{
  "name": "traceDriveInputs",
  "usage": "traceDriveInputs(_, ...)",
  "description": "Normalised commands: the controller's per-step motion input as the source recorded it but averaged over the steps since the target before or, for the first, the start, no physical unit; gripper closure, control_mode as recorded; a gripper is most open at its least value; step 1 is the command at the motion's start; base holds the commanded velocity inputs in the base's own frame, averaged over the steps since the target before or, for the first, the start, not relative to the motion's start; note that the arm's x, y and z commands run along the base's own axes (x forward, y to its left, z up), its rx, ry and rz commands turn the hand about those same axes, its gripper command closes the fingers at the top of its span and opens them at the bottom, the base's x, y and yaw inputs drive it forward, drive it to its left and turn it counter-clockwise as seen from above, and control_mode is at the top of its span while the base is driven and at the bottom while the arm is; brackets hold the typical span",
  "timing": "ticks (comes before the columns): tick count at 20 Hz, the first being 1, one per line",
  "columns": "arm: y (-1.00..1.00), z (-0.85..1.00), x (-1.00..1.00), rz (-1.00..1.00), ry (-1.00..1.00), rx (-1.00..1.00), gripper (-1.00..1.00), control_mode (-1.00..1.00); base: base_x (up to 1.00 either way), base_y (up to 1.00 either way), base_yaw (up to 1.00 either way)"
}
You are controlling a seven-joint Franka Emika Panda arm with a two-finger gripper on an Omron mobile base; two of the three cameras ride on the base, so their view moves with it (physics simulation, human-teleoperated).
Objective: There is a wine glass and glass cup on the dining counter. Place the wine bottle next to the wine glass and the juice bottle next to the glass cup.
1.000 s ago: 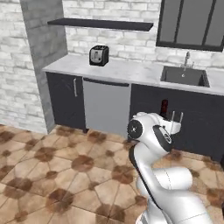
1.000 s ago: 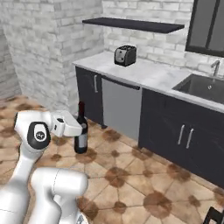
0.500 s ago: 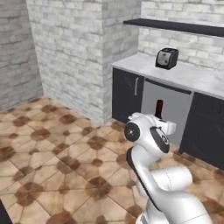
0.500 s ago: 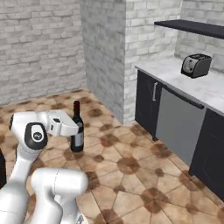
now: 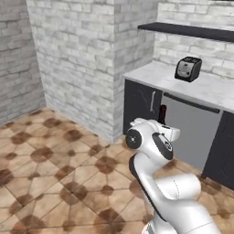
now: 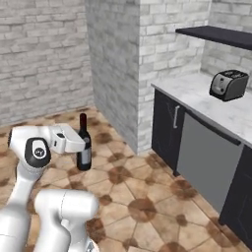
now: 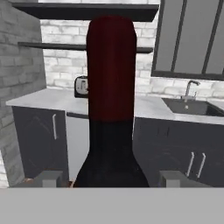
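My gripper [image 6: 82, 147] is shut on the wine bottle [image 6: 84, 142], a near-black bottle with a dark red capsule and a pale label, and holds it upright above the tiled floor. In the left base view its red top [image 5: 162, 112] pokes up behind my white arm. The hand view looks along the bottle's neck [image 7: 111, 87], with the gripper [image 7: 112, 178] closed around its shoulder and a fingertip [image 7: 51, 178] on either side. The wine glass, glass cup, juice bottle and dining counter are out of view.
A marble worktop [image 6: 231, 115] over dark cabinets carries a black toaster [image 6: 228, 84] [image 5: 188, 69]. A steel dishwasher front [image 6: 204, 160] sits below it. A brick pillar [image 5: 91, 64] stands left of the cabinets. A sink [image 7: 192, 107] shows behind the bottle.
The whole picture has shifted sideways, so the base has turned: sink gone from the base views, brick pillar now central. The bottle stays in my gripper in the same pose.
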Motion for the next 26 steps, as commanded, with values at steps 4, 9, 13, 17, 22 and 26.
traceDriveInputs(4,0.0,0.0,0.0,0.0,0.0,0.0,1.0,1.0,0.94,0.02,0.07)
traceDriveInputs(9,0.0,0.0,0.0,0.0,0.0,0.0,1.0,1.0,0.88,0.02,0.31)
traceDriveInputs(13,0.0,0.0,0.0,0.0,0.0,0.0,1.0,1.0,0.8,0.0,0.42)
traceDriveInputs(17,0.0,0.0,0.0,0.0,0.0,0.0,1.0,1.0,0.84,0.0,0.37)
traceDriveInputs(22,0.0,0.0,0.0,0.0,0.0,0.0,1.0,1.0,0.89,0.0,0.31)
traceDriveInputs(26,0.0,0.0,0.0,0.0,0.0,0.0,1.0,1.0,0.88,0.0,0.32)
